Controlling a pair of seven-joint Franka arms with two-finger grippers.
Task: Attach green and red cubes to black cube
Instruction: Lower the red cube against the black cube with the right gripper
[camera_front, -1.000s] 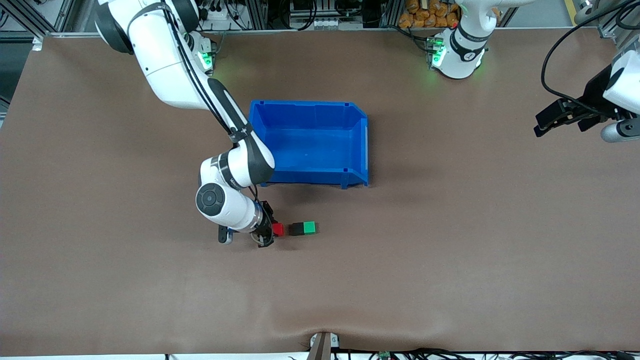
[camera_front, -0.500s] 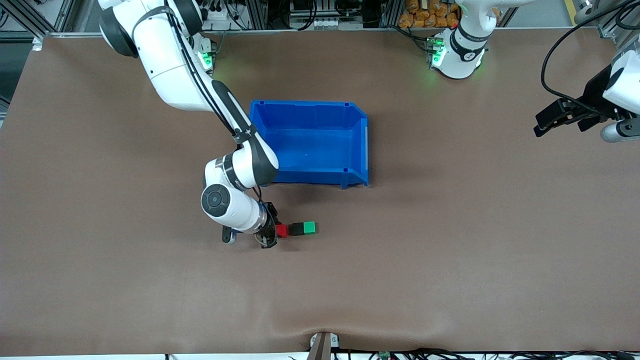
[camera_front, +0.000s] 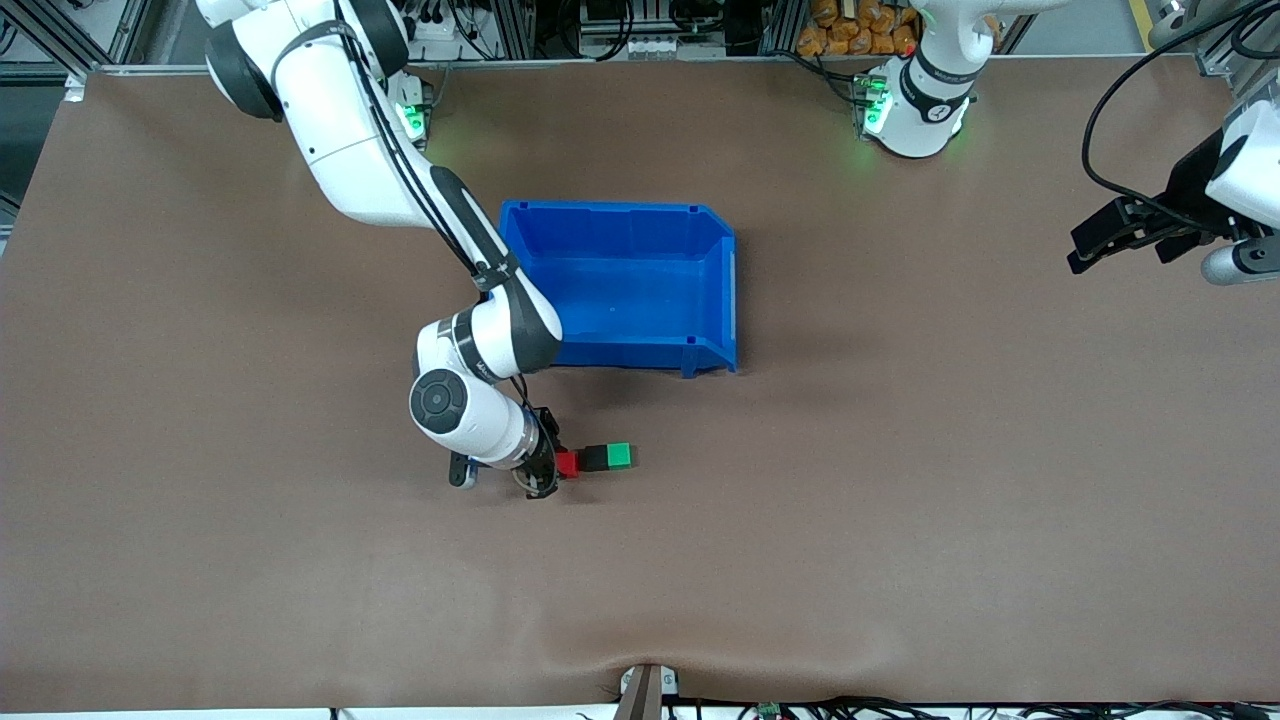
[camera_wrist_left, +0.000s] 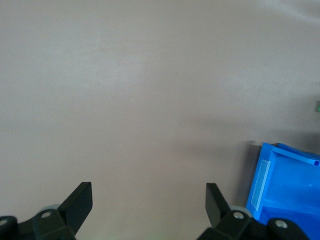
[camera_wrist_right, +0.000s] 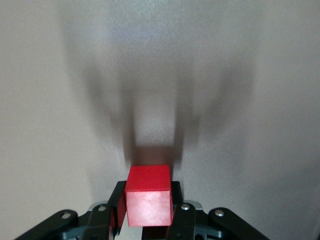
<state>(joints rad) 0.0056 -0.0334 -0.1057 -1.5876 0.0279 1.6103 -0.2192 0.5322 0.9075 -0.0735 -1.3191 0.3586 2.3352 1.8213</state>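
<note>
right hand (camera_front: 553, 468) clamped on the red cube (camera_front: 567, 463) has slid it up against the black cube (camera_front: 596, 458); left hand (camera_front: 1120, 237) waits, released.

Robotics lab: alu frame (camera_front: 80, 30), cabling (camera_front: 1120, 150), brown test table (camera_front: 900, 500).

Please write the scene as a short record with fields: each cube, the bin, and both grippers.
red cube: held in the right gripper, close beside the black cube, toward the right arm's end
black cube: on the table, joined to the green cube
green cube: on the table, on the black cube's side toward the left arm's end
blue bin: on the table, farther from the front camera than the cubes; nothing visible inside
right gripper: shut on the red cube, low over the table
left gripper: open, waiting over the left arm's end of the table
</note>
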